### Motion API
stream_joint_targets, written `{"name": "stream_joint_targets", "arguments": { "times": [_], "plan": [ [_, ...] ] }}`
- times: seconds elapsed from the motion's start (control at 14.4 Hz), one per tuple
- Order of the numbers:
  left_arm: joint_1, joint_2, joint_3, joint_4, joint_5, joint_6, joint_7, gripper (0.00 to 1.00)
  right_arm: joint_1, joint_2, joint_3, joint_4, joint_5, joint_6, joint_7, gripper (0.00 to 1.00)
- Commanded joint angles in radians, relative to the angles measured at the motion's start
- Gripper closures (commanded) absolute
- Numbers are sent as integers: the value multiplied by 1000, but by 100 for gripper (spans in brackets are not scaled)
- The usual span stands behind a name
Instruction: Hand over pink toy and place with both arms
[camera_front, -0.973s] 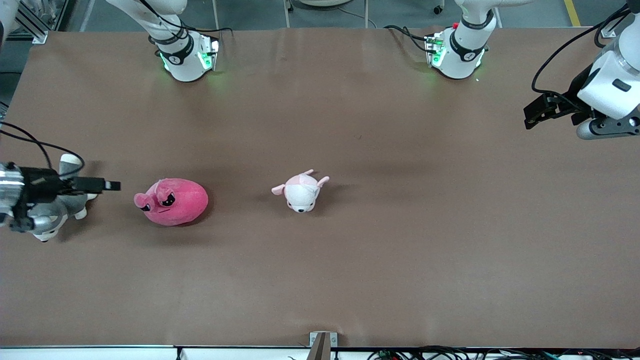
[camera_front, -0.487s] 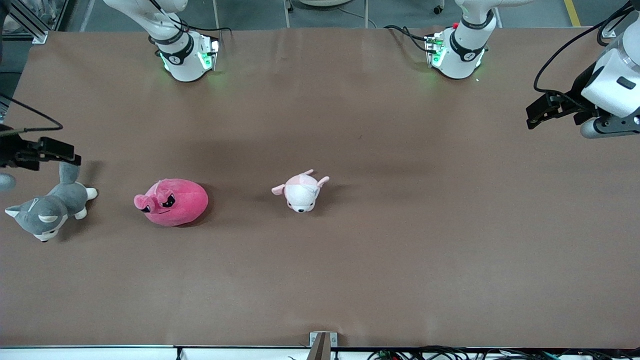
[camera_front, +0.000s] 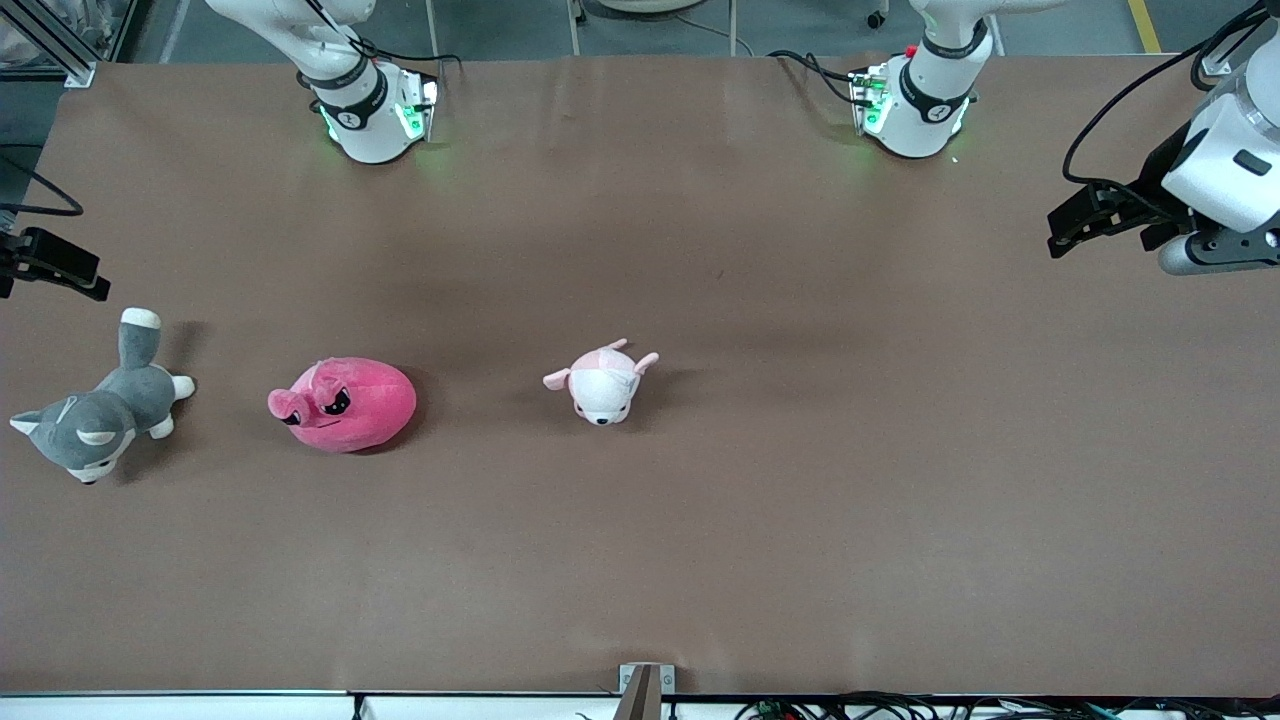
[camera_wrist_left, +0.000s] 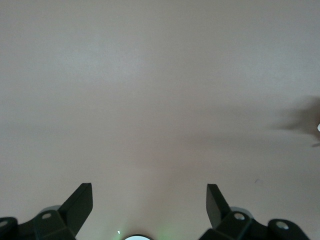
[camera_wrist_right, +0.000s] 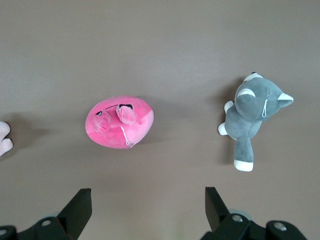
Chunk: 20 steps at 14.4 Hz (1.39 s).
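**Right arm pulls back, husky uncovered**

Since a second ago the right gripper (camera_front: 45, 262) has swung off the grey-and-white plush husky (camera_front: 95, 415) and now hangs at the worktop's edge at the right arm's end, farther from the front camera than the husky, which shows whole again. The left gripper (camera_front: 1085, 218) has barely shifted.

Front view: the pink toy (camera_front: 345, 403), a round, fuzzy hot-pink blob with black scowling eyes and a stubby snout, lies on the matte brown worktop (camera_front: 760, 500) between the husky and the small pale pink-and-white plush (camera_front: 603, 383). All three sit in a loose row, well apart. The husky sprawls with its white-tipped tail pointing toward the robots' bases. The left gripper waits over the left arm's end of the worktop, well away from every toy.

Left wrist view: the left gripper (camera_wrist_left: 150, 200) has its angular black fingers (camera_wrist_left: 77, 202) spread wide over bare, smooth brown surface.

Right wrist view: the right gripper (camera_wrist_right: 148, 202) holds its fingers (camera_wrist_right: 80, 205) wide apart, nothing between them. Below lie the pink toy (camera_wrist_right: 120, 122), soft and egg-shaped with small ear flaps, and the husky (camera_wrist_right: 252, 120), with the pale plush (camera_wrist_right: 4, 137) just peeking in at the frame's edge.
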Motion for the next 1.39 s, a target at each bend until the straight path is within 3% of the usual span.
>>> {"name": "stream_joint_targets", "arguments": {
  "times": [0.0,0.28,1.32],
  "plan": [
    [2,-46,0,-50,-15,5,13,0,-26,-130,6,-186,7,92,25,0],
    [2,-37,1,-32,-15,5,15,0,-23,-270,6,-410,5,229,25,0],
    [4,-3,9,14,-7,-3,65,0,-23,-273,8,-418,7,223,24,0]
  ]
}}
